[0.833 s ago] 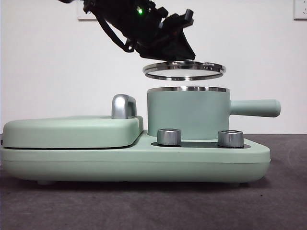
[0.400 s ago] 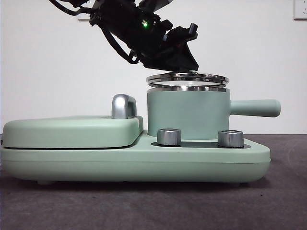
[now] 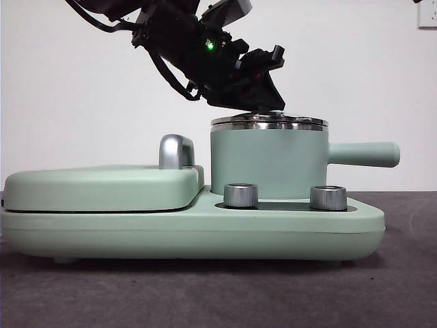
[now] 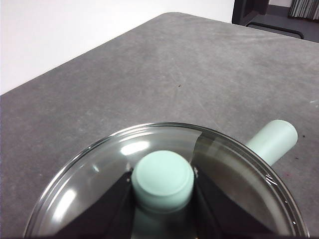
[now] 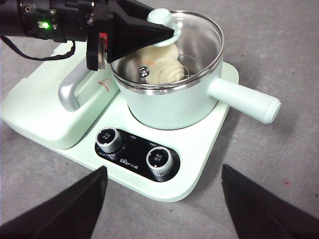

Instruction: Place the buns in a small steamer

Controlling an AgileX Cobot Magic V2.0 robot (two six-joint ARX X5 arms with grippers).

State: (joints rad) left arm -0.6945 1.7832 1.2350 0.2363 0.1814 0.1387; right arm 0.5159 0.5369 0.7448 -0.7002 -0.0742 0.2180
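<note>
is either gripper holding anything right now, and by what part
The left gripper holds the round glass lid by its mint green knob, jaws either side. The right gripper holds nothing.

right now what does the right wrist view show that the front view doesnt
Only the right wrist view: a ridged bun inside the steamer, seen through the glass lid, and the open right gripper hanging apart from the cooker. Only the front view: the lid's steel rim sitting level on the steamer. Both: the left gripper shut on the lid knob, the straight handle, two dials and the grill lid's chrome handle.
</note>
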